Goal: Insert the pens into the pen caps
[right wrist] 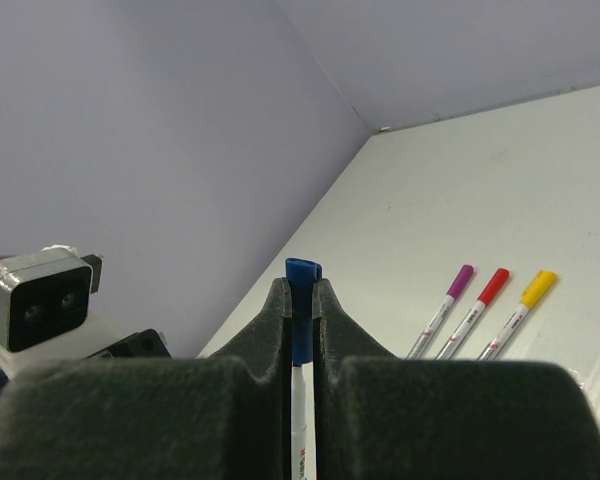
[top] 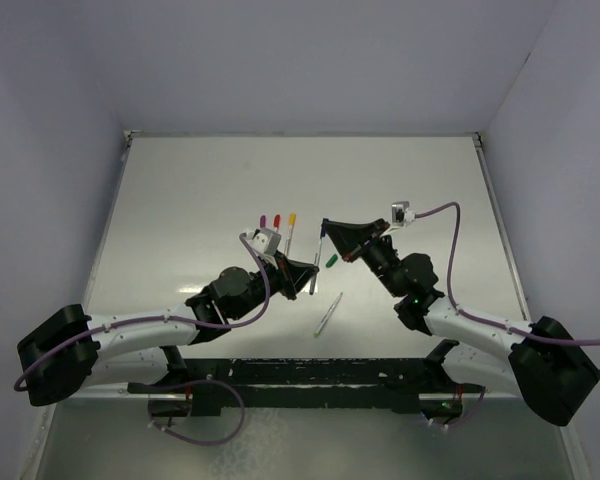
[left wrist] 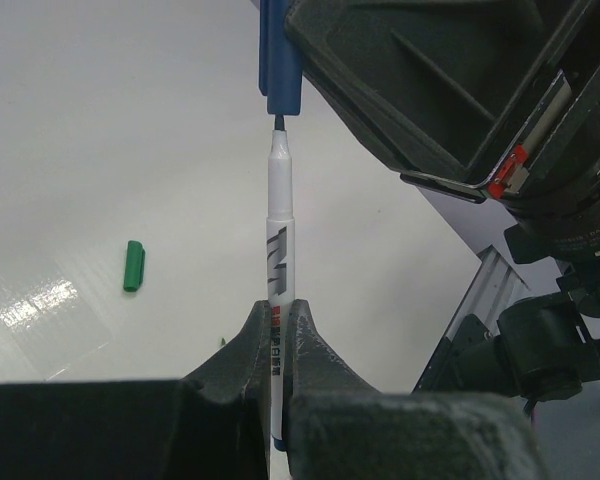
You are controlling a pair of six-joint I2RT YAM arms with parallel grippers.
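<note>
My left gripper is shut on a white-barrelled pen that points upward, its dark tip just at the mouth of the blue pen cap. My right gripper is shut on that blue cap, with the pen's white barrel showing below it between the fingers. From above, the left gripper and the right gripper meet near mid-table, joined by the pen. A loose green cap lies on the table beside them, and an uncapped pen lies nearer the arms.
Three capped pens, purple, red and yellow, lie side by side behind the left gripper. Grey walls close the table at the back and sides. The table's right rail shows in the left wrist view.
</note>
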